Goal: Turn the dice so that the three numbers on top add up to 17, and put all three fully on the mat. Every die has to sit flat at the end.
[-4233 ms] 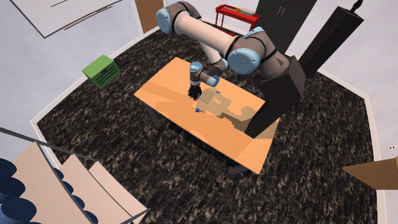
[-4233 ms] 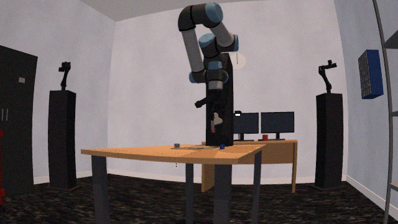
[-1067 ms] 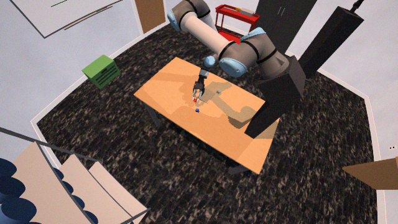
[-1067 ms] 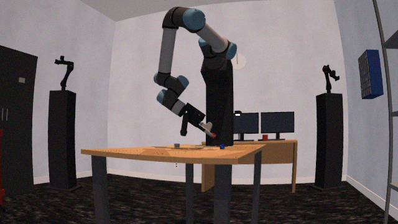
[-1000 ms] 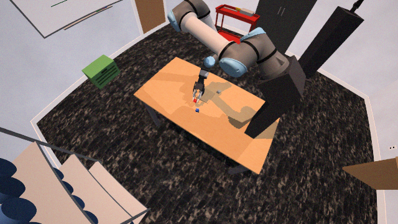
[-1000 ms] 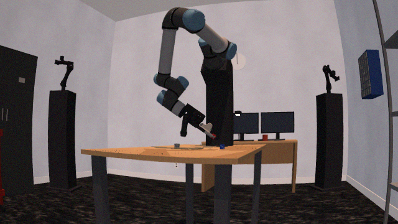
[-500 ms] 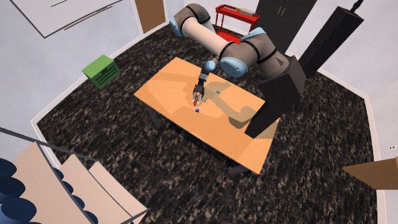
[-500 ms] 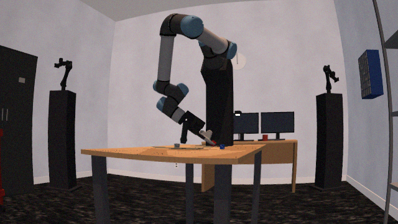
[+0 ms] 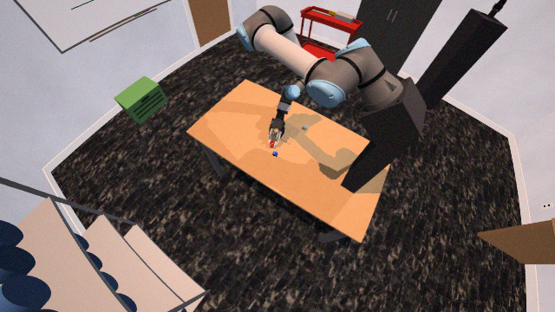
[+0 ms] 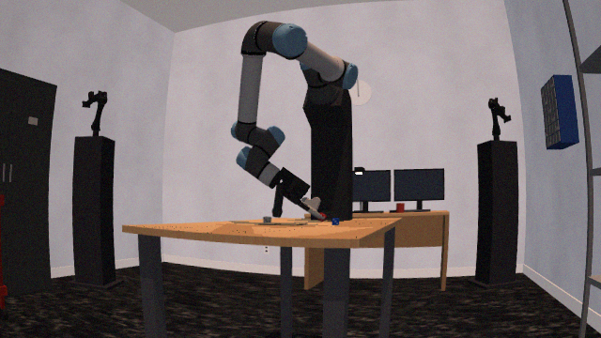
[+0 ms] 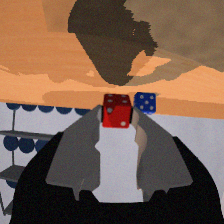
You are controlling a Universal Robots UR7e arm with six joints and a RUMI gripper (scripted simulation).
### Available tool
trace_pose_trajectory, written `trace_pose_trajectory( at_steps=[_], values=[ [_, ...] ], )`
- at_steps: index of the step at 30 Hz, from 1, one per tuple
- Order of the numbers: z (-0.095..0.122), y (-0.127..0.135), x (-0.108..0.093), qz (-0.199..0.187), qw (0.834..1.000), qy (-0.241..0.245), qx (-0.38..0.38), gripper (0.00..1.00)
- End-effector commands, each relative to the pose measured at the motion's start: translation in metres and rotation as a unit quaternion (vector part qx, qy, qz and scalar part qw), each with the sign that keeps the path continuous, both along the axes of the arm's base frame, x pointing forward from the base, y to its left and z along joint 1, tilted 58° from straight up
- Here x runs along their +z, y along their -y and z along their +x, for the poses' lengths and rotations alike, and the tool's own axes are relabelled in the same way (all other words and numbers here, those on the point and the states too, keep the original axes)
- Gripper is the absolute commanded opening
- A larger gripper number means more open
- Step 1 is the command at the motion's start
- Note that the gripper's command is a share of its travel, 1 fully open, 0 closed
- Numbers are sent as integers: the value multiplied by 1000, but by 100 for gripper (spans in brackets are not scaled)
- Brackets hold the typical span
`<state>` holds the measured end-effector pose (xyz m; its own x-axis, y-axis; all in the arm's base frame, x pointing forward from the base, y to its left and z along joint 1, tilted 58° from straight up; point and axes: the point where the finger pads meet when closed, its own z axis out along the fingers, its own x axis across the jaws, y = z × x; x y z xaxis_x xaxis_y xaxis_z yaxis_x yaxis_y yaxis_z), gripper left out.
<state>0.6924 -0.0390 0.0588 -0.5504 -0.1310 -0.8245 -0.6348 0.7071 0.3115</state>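
Note:
My gripper is shut on a red die, held low at the table surface; it also shows in the top view and the exterior view. A blue die lies on the table just to the right of the red one, also seen in the top view and the exterior view. A grey die lies farther back on the table, seen too in the exterior view. The mat is a thin tan sheet under the grey die; its edges are hard to make out.
The wooden table carries the robot's black pedestal at its right side. The table's front edge lies close beyond the blue die. A second desk with monitors stands behind.

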Motion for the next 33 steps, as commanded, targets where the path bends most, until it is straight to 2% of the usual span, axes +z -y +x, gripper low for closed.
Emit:
trace_pose_trajectory(
  at_steps=[1, 33],
  values=[
    [0, 0, 0, 0, 1000, 0, 0, 6],
    [2, 1, -1, 0, 1000, 0, 0, 6]
  ],
)
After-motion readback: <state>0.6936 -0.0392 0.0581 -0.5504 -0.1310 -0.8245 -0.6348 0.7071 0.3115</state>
